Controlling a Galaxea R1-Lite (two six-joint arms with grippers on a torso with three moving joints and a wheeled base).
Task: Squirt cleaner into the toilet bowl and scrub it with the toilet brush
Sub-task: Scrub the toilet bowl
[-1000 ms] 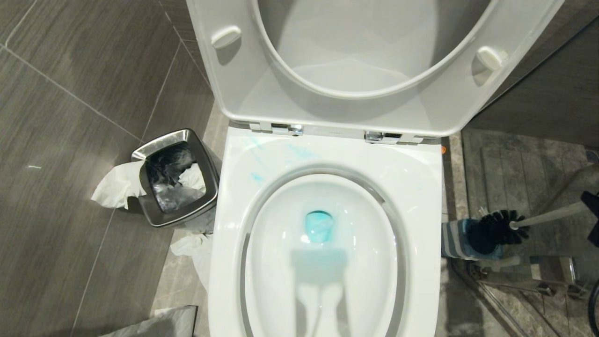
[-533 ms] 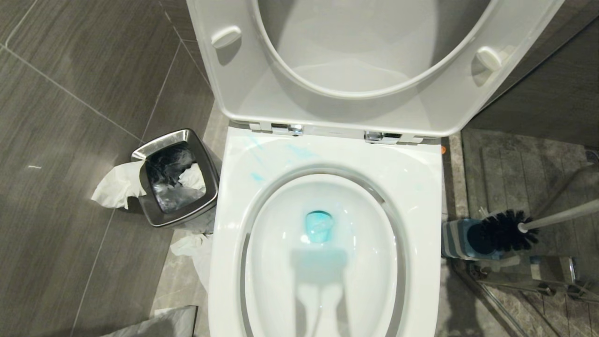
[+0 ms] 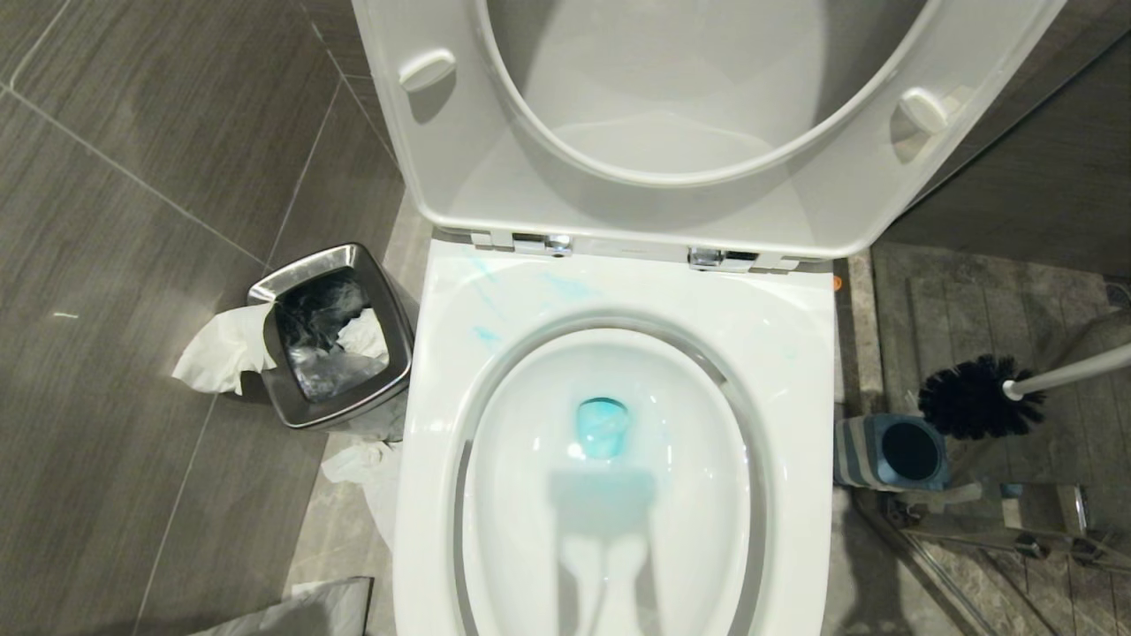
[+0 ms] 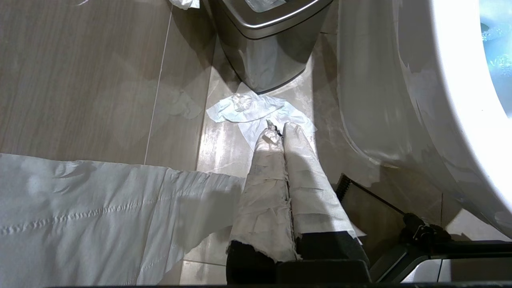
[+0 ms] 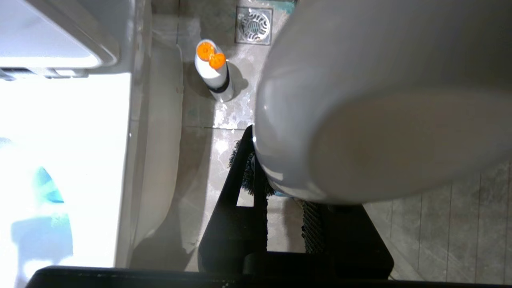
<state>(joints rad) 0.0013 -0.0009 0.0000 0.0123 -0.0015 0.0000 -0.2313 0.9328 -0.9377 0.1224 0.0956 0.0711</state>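
right gripper [image 5: 280,192]: clamped on the white handle of the toilet brush [image 3: 981,397], rounded handle end filling most of the right wrist view; black fingers [image 5: 240,200] on either side of the shaft
right arm: outside the head view, only the handle entering from the right edge, slanting slightly upward toward that edge
brush head: black bristles clear of the holder [image 3: 892,452], hanging just above and to its right, off to the right of the toilet bowl [image 3: 610,495]
holder: blue-and-grey, on the floor beside the toilet, round opening bare
left gripper [image 4: 279,134]: pressed shut, nothing held; wrapped fingers [image 4: 264,176] pointing nearly level (tissue scrap [image 4: 256,112] lying just past the tips)
left arm: hanging low beside the toilet base, near the steel waste bin [image 4: 268,44]
bowl: blue liquid pooled at the drain, blue streaks on the rim's rear left; seat and lid [image 3: 707,115] raised
cleaner [image 5: 214,70]: upright on the floor, orange cap, between toilet base and floor drain [image 5: 254,24]
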